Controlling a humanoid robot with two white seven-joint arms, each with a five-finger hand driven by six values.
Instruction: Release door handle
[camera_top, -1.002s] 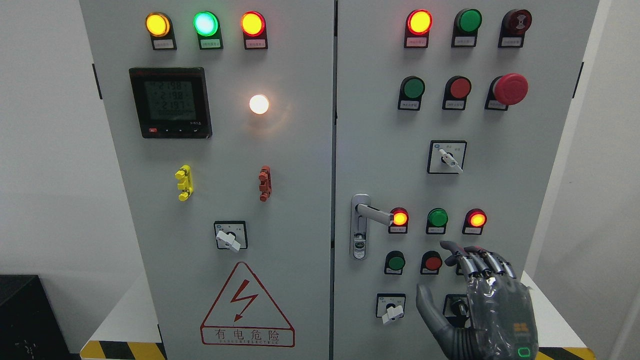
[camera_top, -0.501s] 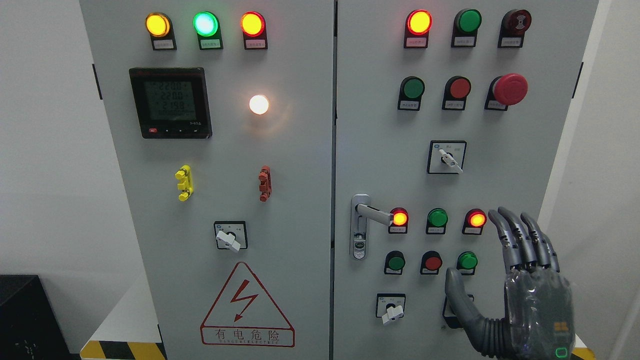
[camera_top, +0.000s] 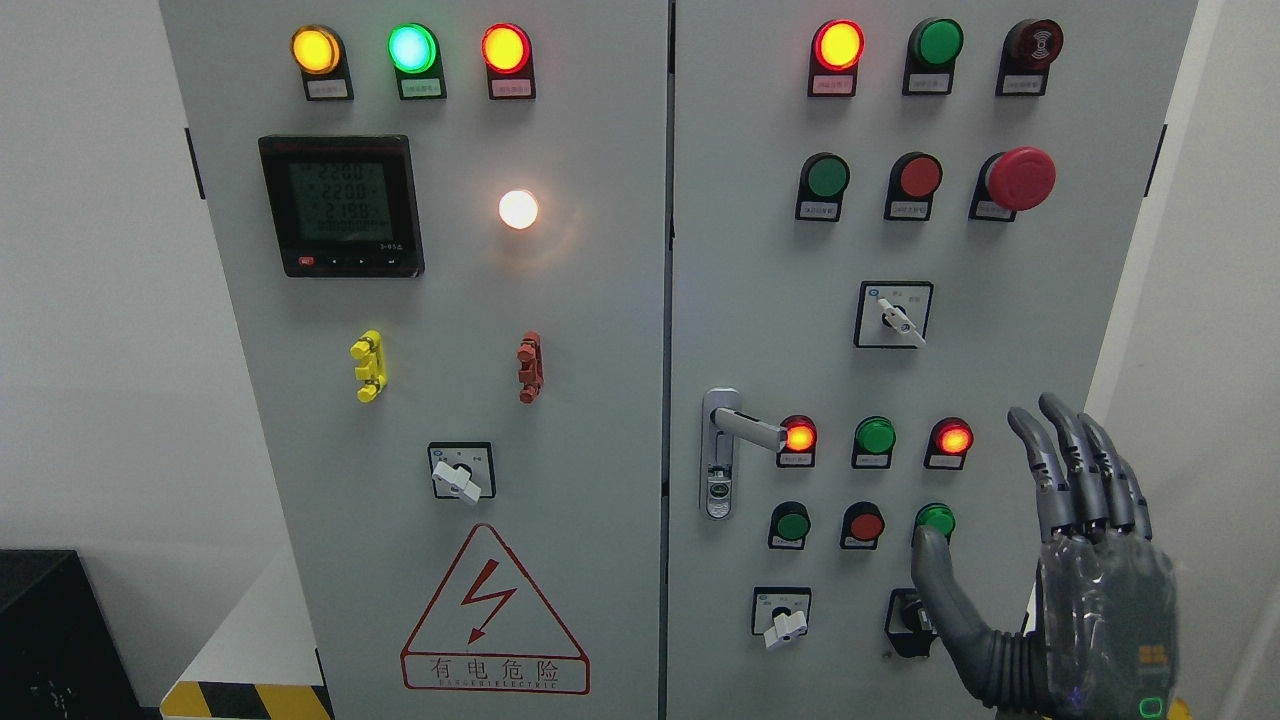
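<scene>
Grey metal lever door handle (camera_top: 748, 428): released, untouched. Dark grey right hand (camera_top: 1075, 580): fingers spread, empty, well right of handle. Next: likely withdrawal.

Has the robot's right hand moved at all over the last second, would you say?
Yes: the right hand moved rightward and up, away from the door handle, fingers now spread.

The door handle (camera_top: 745, 428) is a silver metal lever on the left edge of the cabinet's right-hand door, about halfway down the panel. Its lever points right and tilts slightly downward, its tip just beside a lit red lamp. It sits on a tall, narrow silver backplate with a small lock below. Nothing touches it.
</scene>
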